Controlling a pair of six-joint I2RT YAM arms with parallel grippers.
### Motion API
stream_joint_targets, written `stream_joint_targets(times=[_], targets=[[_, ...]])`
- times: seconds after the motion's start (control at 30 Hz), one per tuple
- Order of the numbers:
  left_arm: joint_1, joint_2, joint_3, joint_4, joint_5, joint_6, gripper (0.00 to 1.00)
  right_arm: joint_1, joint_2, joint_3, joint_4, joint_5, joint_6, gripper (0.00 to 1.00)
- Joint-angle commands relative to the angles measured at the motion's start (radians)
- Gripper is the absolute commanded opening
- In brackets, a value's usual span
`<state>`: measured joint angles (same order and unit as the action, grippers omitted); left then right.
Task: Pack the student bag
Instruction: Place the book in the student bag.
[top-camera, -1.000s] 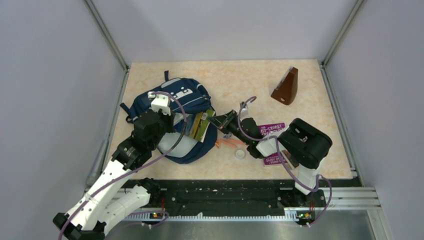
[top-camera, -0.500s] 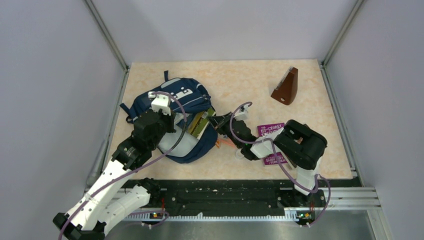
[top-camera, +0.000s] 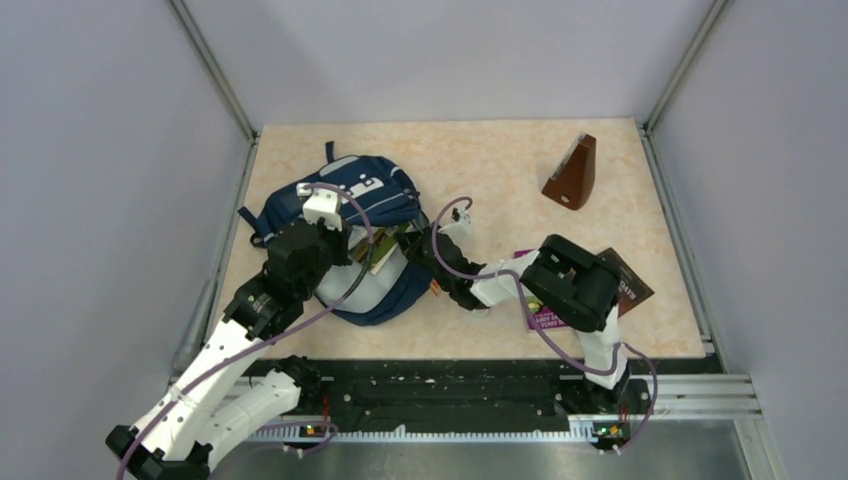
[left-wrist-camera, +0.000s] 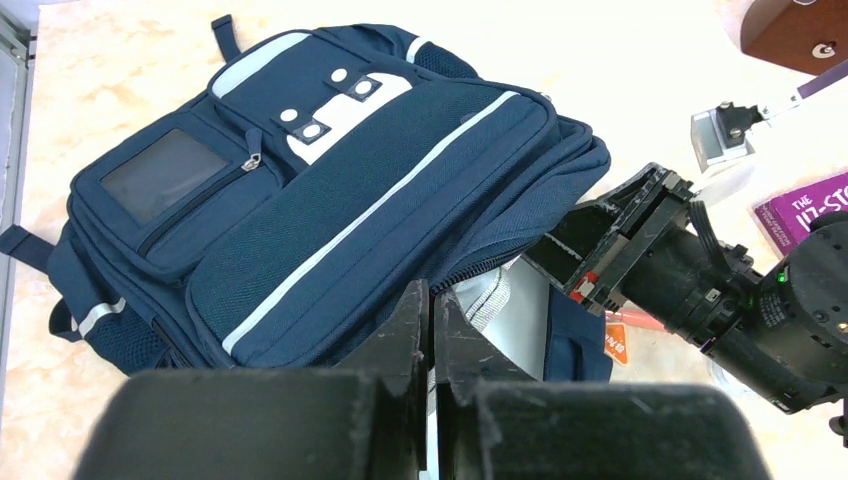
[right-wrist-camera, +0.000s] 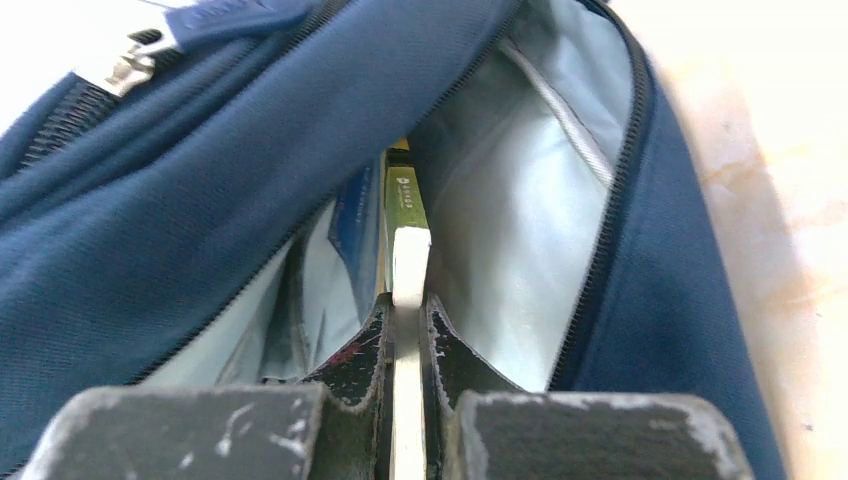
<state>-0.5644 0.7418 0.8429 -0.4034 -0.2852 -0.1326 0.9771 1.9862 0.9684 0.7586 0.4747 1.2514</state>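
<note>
Reaching in from the right, the right arm lies stretched low across the bench (top-camera: 480, 165). Its right hand (top-camera: 412, 243) is pushed into the mouth of the student bag (top-camera: 345, 190) and clenched on a thin book (top-camera: 385, 252) with a yellow-green spine. From the right wrist camera the book stands on edge between the pads, with pale grey lining close on both sides and the zip edge curving past on the right.

The left arm rises from the near left corner, bent at the elbow, with the left hand (top-camera: 348, 262) set over the bag's near side. Its fingers (left-wrist-camera: 405, 330) are pressed together on the rim of the opening, with the dark navy zip edge pinched between them.

The bag lies flat on the left half of the bench, pockets up. Its left side is close to the side rail (top-camera: 232, 215) and its mouth faces the right arm.

Bare bench runs beyond the bag and across the far middle. A brown wedge (top-camera: 572, 175) stands near the far right corner, well apart from both arms. A purple book (top-camera: 547, 318) lies under the right arm's elbow, near the front edge.
</note>
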Motion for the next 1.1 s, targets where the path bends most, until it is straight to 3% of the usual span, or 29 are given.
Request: stream_joint_targets(times=[0.0, 0.07, 0.13, 0.2, 0.23, 0.33, 0.43, 0.73, 1.07], targets=[[0.000, -0.022, 0.015, 0.115, 0.010, -0.015, 0.00, 0.023, 0.023, 0.007, 0.022, -0.052, -0.043, 0.00], [0.001, -0.025, 0.015, 0.114, 0.006, -0.014, 0.00, 0.025, 0.000, -0.043, 0.061, -0.030, -0.086, 0.09], [0.001, -0.026, 0.015, 0.113, 0.003, -0.013, 0.00, 0.025, -0.038, -0.101, 0.096, 0.006, -0.149, 0.29], [0.000, -0.027, 0.015, 0.113, 0.004, -0.012, 0.00, 0.025, -0.082, -0.146, 0.095, 0.037, -0.227, 0.40], [0.001, -0.030, 0.015, 0.113, 0.000, -0.012, 0.00, 0.025, -0.142, -0.191, 0.078, 0.061, -0.333, 0.49], [0.001, -0.031, 0.015, 0.113, -0.003, -0.010, 0.00, 0.014, -0.215, -0.219, 0.025, 0.063, -0.478, 0.58], [0.000, -0.033, 0.015, 0.113, -0.004, -0.009, 0.00, -0.024, -0.271, -0.226, -0.043, 0.001, -0.580, 0.62], [0.001, -0.027, 0.016, 0.112, -0.011, -0.009, 0.00, -0.210, -0.283, -0.162, -0.154, -0.515, -0.815, 0.62], [0.001, -0.016, 0.016, 0.112, -0.009, -0.007, 0.00, -0.307, -0.183, -0.019, -0.236, -0.774, -0.886, 0.61]])
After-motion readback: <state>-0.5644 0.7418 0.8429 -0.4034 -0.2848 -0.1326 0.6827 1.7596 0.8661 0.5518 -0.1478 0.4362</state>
